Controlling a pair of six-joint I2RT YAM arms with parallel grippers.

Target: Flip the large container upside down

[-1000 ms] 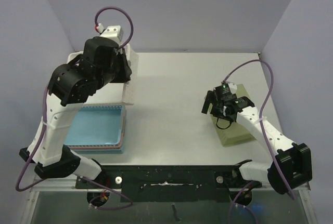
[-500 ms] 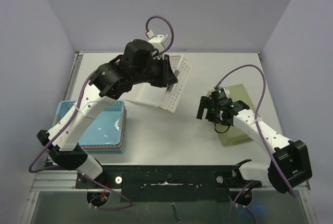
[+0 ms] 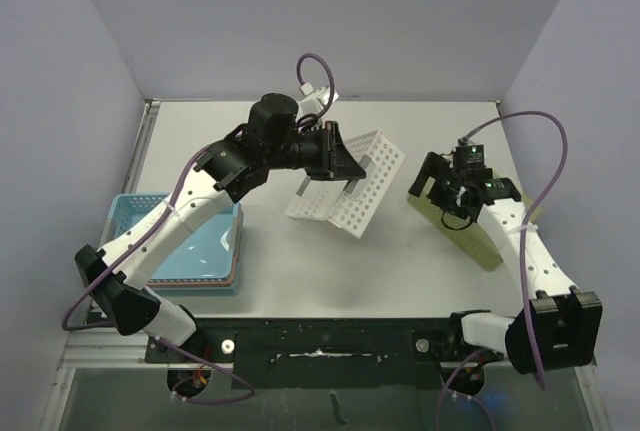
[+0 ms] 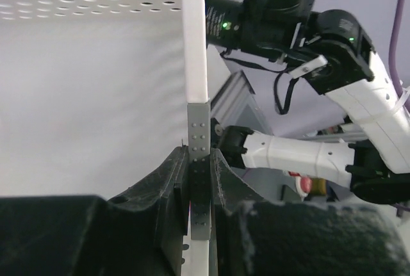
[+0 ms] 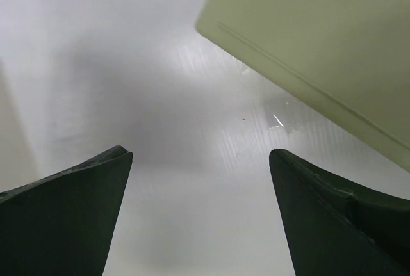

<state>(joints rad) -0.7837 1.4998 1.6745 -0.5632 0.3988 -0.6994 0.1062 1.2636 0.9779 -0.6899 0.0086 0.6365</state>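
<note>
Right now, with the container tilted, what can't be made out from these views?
- Top view: whether the white container touches the table; it is seen from above only.
- Left wrist view: most of the container, cut off by the frame; the left jaws cover its lower wall.
- Top view: part of the green board, under the right arm.

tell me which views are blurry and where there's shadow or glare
Top external: sharp and evenly lit, a faint shadow on the table under the tilted white basket. Left wrist: basket rim crisp, left gripper near-black and soft at the bottom. Right wrist: right gripper dark and blurred, a broad grey shadow and a small glint beside the green panel.
</note>
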